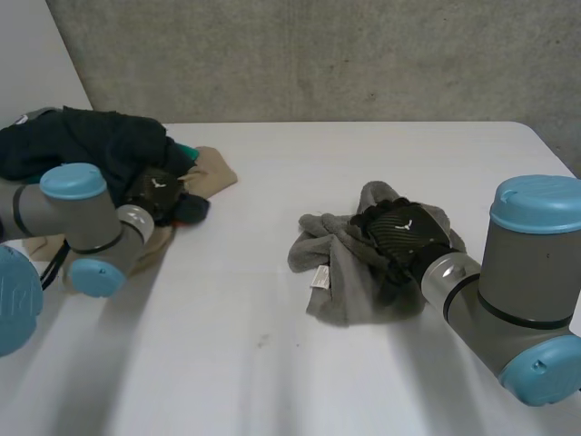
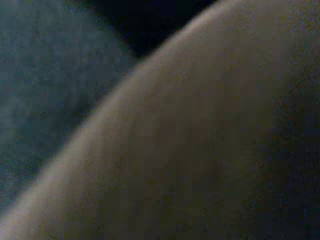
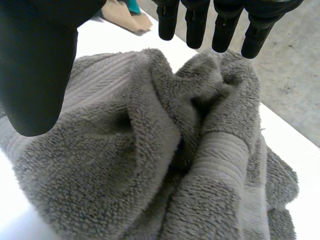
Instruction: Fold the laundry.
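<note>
A crumpled grey towel lies on the white table right of centre. My right hand hovers over its upper part. In the right wrist view the fingers are straight and the thumb stands apart, open above the towel's folds with nothing held. My left hand is moving fast at a pile of laundry at the far left: a dark navy garment, a tan cloth and a bit of teal. The left wrist view sits close against the tan cloth and dark blue cloth.
A grey concrete wall runs behind the table's far edge. The white tabletop stretches between the pile and the towel and toward the front. The table's right corner is near my right arm.
</note>
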`<state>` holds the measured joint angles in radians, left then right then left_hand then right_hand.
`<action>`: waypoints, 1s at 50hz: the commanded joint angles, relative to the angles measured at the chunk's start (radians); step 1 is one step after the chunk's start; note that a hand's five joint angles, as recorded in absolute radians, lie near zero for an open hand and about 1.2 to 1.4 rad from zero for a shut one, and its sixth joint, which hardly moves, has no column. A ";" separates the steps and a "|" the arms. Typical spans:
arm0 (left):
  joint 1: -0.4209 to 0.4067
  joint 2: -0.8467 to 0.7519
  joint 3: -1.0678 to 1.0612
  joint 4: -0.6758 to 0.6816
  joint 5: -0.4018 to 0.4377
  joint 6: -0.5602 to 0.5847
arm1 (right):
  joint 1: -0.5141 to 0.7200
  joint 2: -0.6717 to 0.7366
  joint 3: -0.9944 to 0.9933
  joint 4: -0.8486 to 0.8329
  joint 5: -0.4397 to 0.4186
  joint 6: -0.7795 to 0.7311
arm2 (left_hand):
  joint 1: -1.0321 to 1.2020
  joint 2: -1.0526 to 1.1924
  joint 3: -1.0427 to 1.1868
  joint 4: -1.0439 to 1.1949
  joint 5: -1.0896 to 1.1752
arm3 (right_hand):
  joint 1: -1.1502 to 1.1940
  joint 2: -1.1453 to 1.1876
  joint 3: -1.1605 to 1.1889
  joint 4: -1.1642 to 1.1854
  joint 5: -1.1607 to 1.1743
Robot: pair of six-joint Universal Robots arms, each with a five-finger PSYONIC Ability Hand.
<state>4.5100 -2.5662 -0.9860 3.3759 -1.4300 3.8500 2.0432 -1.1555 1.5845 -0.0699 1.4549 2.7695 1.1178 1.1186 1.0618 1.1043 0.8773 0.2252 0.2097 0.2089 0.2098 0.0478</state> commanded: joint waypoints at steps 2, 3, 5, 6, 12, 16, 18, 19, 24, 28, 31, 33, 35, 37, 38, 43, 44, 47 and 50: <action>0.093 0.040 0.000 0.242 -0.199 0.000 | -0.001 -0.009 0.002 -0.007 0.021 -0.025 | 0.278 0.278 0.334 0.292 0.344 | -0.051 -0.035 -0.034 -0.035 -0.048; 0.103 0.041 0.000 0.264 -0.210 0.003 | 0.000 -0.009 0.000 -0.008 0.022 -0.025 | 0.278 0.278 0.334 0.292 0.344 | -0.051 -0.035 -0.034 -0.035 -0.048; 0.110 0.040 -0.003 0.283 -0.218 0.008 | 0.003 -0.009 0.000 -0.011 0.024 -0.025 | 0.278 0.278 0.334 0.292 0.344 | -0.051 -0.035 -0.034 -0.035 -0.048; 0.107 0.038 -0.011 0.280 -0.214 0.005 | 0.003 -0.007 0.002 -0.011 0.024 -0.027 | 0.278 0.278 0.334 0.292 0.344 | -0.051 -0.035 -0.034 -0.035 -0.048; 0.081 0.087 -0.101 0.280 -0.190 -0.017 | -0.009 -0.012 -0.008 -0.010 0.044 -0.025 | 0.278 0.278 0.334 0.292 0.344 | -0.051 -0.035 -0.034 -0.035 -0.048; 0.034 0.191 -0.163 0.278 -0.182 -0.067 | -0.012 -0.016 -0.014 -0.008 0.047 -0.025 | -0.398 -0.399 -0.342 -0.384 -0.332 | -0.051 -0.035 -0.034 -0.035 -0.048; 0.011 0.244 -0.198 0.278 -0.182 -0.096 | -0.014 -0.023 -0.017 -0.008 0.044 -0.025 | -0.657 -0.658 -0.601 -0.644 -0.591 | -0.051 -0.035 -0.034 -0.035 -0.048; 0.006 0.259 -0.207 0.278 -0.184 -0.102 | -0.014 -0.032 -0.021 -0.005 0.042 -0.025 | -0.687 -0.688 -0.631 -0.673 -0.621 | -0.051 -0.035 -0.034 -0.035 -0.048; -0.017 0.398 -0.313 0.254 -0.176 -0.150 | -0.027 -0.056 -0.040 0.004 0.039 -0.024 | -0.816 -0.817 -0.760 -0.803 -0.750 | -0.051 -0.035 -0.034 -0.035 -0.048; -0.072 0.484 -0.384 0.226 -0.123 -0.207 | -0.067 -0.088 -0.058 0.022 0.035 -0.022 | -0.851 -0.852 -0.795 -0.838 -0.785 | -0.051 -0.035 -0.034 -0.035 -0.048; -0.126 0.546 -0.434 0.194 -0.077 -0.272 | -0.093 -0.113 -0.086 0.065 0.035 -0.024 | -0.878 -0.879 -0.822 -0.864 -0.812 | -0.051 -0.035 -0.034 -0.035 -0.048; -0.152 0.575 -0.459 0.174 -0.055 -0.305 | -0.110 -0.118 -0.107 0.102 0.035 -0.024 | -0.878 -0.879 -0.822 -0.864 -0.812 | -0.051 -0.035 -0.034 -0.035 -0.048; -0.198 0.603 -0.479 0.149 -0.020 -0.349 | -0.141 -0.121 -0.141 0.168 0.033 -0.024 | -0.878 -0.879 -0.822 -0.864 -0.812 | -0.051 -0.035 -0.034 -0.035 -0.048; -0.235 0.612 -0.485 0.134 0.003 -0.374 | -0.175 -0.121 -0.167 0.235 0.032 -0.027 | -0.878 -0.879 -0.822 -0.864 -0.812 | -0.051 -0.035 -0.034 -0.035 -0.048; -0.256 0.612 -0.488 0.128 0.014 -0.388 | -0.187 -0.121 -0.172 0.257 0.032 -0.030 | -0.878 -0.879 -0.822 -0.864 -0.812 | -0.051 -0.035 -0.034 -0.035 -0.048; -0.414 0.595 -0.490 0.086 0.040 -0.458 | -0.244 -0.119 -0.166 0.332 0.027 -0.077 | -0.828 -0.829 -0.772 -0.815 -0.762 | -0.051 -0.035 -0.034 -0.035 -0.048; -0.434 0.589 -0.490 0.085 0.040 -0.463 | -0.250 -0.118 -0.161 0.332 0.027 -0.085 | -0.799 -0.800 -0.743 -0.785 -0.733 | -0.051 -0.035 -0.034 -0.035 -0.048; -0.514 0.508 -0.488 0.083 0.036 -0.458 | -0.270 -0.108 -0.127 0.329 0.006 -0.109 | -0.723 -0.723 -0.667 -0.709 -0.657 | -0.051 -0.035 -0.034 -0.035 -0.048; -0.571 0.437 -0.468 0.085 0.033 -0.458 | -0.273 -0.102 -0.078 0.308 -0.051 -0.146 | -0.588 -0.589 -0.532 -0.574 -0.522 | -0.051 -0.035 -0.034 -0.035 -0.048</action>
<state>4.0877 -1.9893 -1.4793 3.4654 -1.3893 3.3972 1.7948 -1.2722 1.4273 0.2568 1.4748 2.6882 0.3293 0.3272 0.3209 0.3232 0.1529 0.2252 0.2097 0.2089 0.2098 0.0478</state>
